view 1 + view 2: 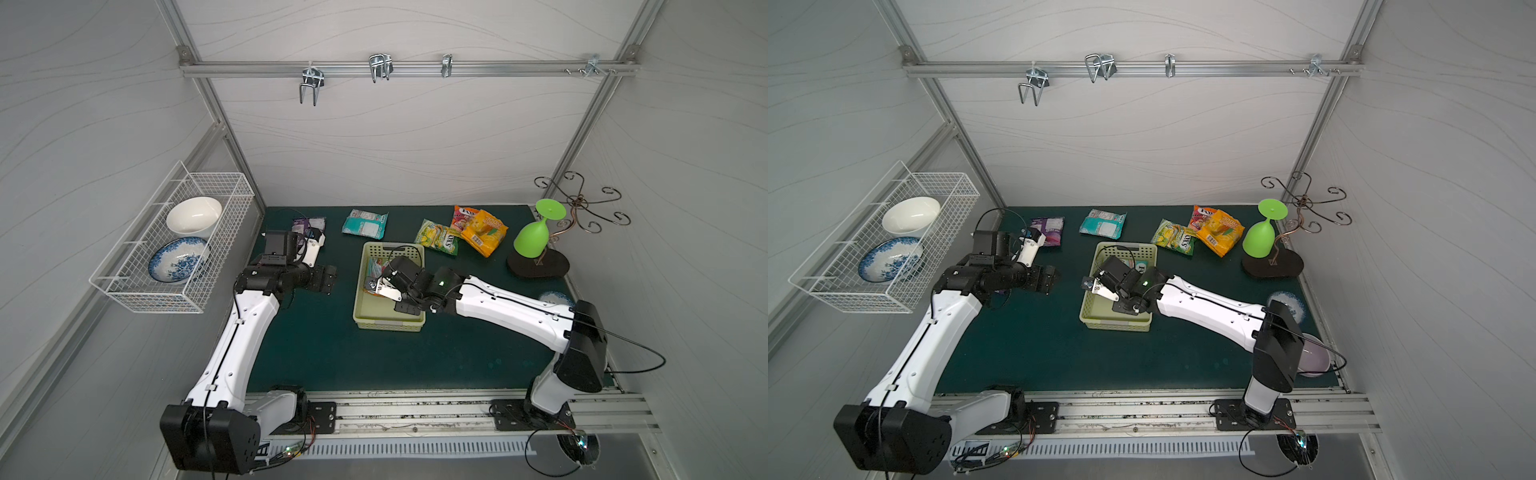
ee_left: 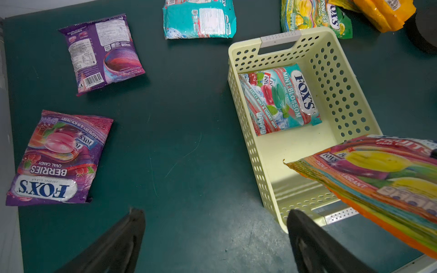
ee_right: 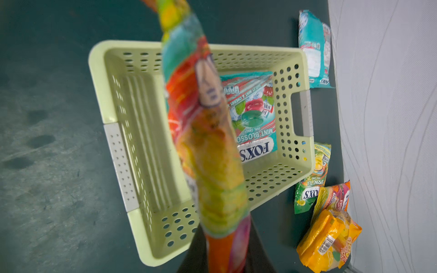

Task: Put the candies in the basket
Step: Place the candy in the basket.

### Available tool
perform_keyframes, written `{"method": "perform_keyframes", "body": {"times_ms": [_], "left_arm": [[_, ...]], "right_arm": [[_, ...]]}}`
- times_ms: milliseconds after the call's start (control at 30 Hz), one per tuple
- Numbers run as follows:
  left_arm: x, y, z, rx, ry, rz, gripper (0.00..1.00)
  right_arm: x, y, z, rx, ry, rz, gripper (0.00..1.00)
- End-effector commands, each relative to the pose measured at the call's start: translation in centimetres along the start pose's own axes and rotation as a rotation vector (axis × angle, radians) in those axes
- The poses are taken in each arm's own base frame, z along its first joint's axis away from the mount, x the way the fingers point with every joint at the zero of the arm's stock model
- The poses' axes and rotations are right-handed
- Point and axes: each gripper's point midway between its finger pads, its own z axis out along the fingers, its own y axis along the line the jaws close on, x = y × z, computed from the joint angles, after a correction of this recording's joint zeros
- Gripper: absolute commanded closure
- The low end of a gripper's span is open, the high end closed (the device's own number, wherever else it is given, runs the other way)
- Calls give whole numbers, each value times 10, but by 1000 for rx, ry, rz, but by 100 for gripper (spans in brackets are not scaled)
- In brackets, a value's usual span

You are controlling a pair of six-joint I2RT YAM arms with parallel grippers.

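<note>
Held a multicoloured Fox's Fruits bag [image 2: 383, 179] by one edge in the right gripper [image 3: 224, 243], jaws pinched almost shut on it, above the pale yellow-green basket [image 1: 388, 326] and nearer than its contents. Had the left gripper [image 2: 215, 219] spread fully wide and empty over the dark green mat [image 1: 332, 357] left of the basket. Showed one Mint Blossom bag [image 2: 281, 99] lying flat in the basket's far half. Showed six further bags outside on the mat: a Berries bag [image 2: 59, 158] at left, nearer than a purple bag [image 1: 1050, 230] at far left; a teal bag [image 1: 1102, 224] along the far edge; a yellow-green Spring Tea bag [image 1: 1175, 237] just beyond the basket's far right corner; an orange bag [image 1: 1219, 232] overlapping a pink-red bag [image 1: 1200, 215], far right.
</note>
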Motion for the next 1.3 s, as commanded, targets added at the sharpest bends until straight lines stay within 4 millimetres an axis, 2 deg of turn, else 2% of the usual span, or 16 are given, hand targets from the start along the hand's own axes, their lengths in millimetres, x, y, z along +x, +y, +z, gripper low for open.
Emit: {"method": "perform_keyframes", "body": {"times_ms": [0, 500, 600, 733, 800, 933, 1067, 1133, 1200, 1267], "left_arm": [[-20, 4, -4, -13, -87, -8, 2], [-22, 11, -4, -44, -93, -27, 2], [-23, 13, -7, -58, -86, -31, 2], [-24, 12, -4, -49, -93, -30, 2], [-23, 15, -5, -65, -85, -32, 2], [-23, 13, -3, -55, -90, -31, 2], [-25, 15, -3, -59, -83, -36, 2], [-25, 14, -1, -50, -86, -39, 2], [-24, 14, 1, -46, -84, -40, 2], [-25, 15, 0, -53, -77, -44, 2]], "right_arm": [[-5, -3, -1, 25, 10, 24, 100], [-10, 11, 54, 21, 64, -12, 100], [-11, 8, 63, 33, 74, -4, 100], [-9, 14, 76, 31, 80, -12, 97], [-6, 19, 78, 18, 99, -13, 93], [-1, 33, 74, -43, 102, 21, 75], [5, 43, 56, -117, 112, 64, 62], [3, 51, 45, -173, 91, 97, 58], [2, 58, 36, -229, 75, 125, 49], [1, 60, 28, -256, 73, 149, 44]]}}
